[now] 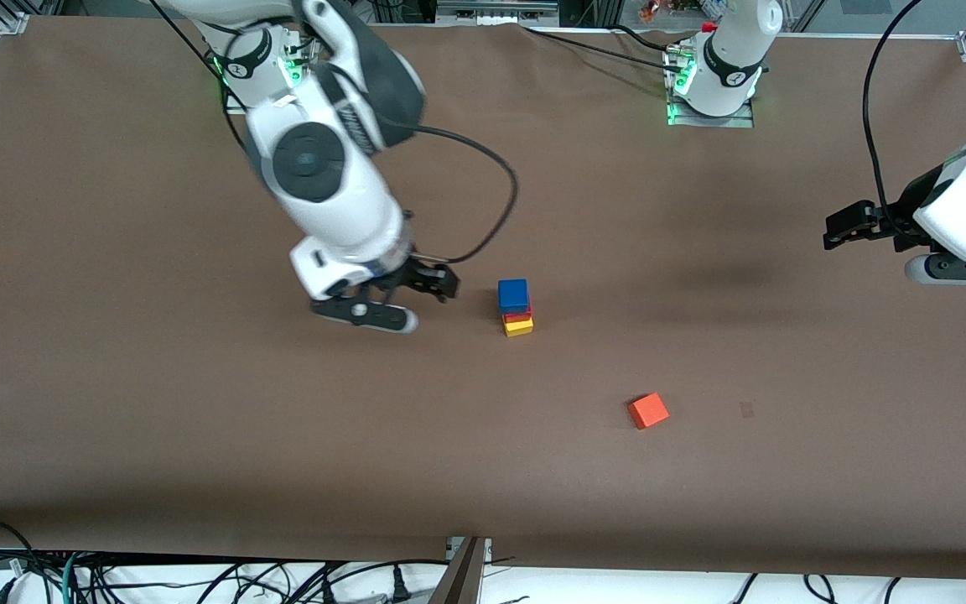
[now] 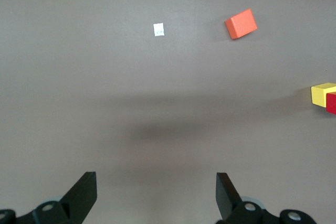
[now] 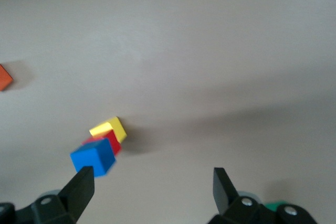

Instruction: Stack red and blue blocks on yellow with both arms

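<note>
The blue block (image 1: 513, 294) sits on top of the red block (image 1: 518, 316), which sits on the yellow cube (image 1: 519, 327), making one stack in the middle of the table. In the right wrist view the blue block (image 3: 93, 156), the red block (image 3: 108, 141) and the yellow cube (image 3: 110, 127) show beside one fingertip. My right gripper (image 1: 439, 285) (image 3: 152, 187) is open and empty, beside the stack toward the right arm's end. My left gripper (image 1: 837, 231) (image 2: 156, 192) is open and empty, over bare table at the left arm's end. The left wrist view shows the yellow cube (image 2: 322, 94) and a bit of the red block (image 2: 332, 103) at its edge.
An orange cube (image 1: 647, 411) (image 2: 241, 23) (image 3: 4, 77) lies nearer the front camera than the stack. A small pale mark (image 1: 747, 409) (image 2: 158, 29) is on the brown table (image 1: 156, 419). Something green (image 3: 275, 205) peeks out by the right gripper's finger base.
</note>
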You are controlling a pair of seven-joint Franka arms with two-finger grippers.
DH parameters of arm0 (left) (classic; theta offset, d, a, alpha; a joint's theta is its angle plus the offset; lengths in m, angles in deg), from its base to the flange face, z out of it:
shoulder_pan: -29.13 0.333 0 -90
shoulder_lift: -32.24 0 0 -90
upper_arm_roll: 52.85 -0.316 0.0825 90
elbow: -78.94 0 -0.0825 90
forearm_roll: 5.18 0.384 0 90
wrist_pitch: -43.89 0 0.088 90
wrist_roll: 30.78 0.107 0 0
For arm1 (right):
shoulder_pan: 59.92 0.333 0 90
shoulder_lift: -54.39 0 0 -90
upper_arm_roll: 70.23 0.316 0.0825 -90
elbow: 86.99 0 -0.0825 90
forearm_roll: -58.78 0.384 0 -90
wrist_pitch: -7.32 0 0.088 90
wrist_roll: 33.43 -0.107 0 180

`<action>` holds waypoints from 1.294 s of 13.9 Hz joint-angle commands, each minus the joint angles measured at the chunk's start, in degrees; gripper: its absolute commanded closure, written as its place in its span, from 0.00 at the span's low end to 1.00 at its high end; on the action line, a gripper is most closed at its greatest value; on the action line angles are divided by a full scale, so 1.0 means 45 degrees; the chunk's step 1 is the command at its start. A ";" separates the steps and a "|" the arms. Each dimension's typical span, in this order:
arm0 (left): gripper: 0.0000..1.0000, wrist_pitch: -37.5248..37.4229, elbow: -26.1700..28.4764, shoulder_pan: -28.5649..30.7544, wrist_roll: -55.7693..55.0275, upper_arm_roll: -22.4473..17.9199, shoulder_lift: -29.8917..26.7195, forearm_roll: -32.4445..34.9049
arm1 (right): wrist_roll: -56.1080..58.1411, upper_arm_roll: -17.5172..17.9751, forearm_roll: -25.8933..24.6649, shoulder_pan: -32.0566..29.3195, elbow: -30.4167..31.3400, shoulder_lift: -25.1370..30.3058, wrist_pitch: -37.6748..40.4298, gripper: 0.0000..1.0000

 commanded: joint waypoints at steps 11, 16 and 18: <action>0.00 -0.0083 -0.0479 0.0097 0.0154 0.0065 0.0260 -0.0097 | 0.6579 -0.1662 0.0530 -0.2636 0.5340 0.6918 0.3755 0.00; 0.00 -0.0083 -0.0479 0.0097 0.0134 0.0065 0.0260 -0.0097 | 0.8902 0.0004 -0.0741 -0.4557 0.5933 0.7803 0.3814 0.00; 0.00 -0.0083 -0.0479 0.0116 0.0134 0.0065 0.0260 -0.0097 | 0.9027 -0.0036 -0.1108 -0.4499 0.5582 0.7666 0.3794 0.00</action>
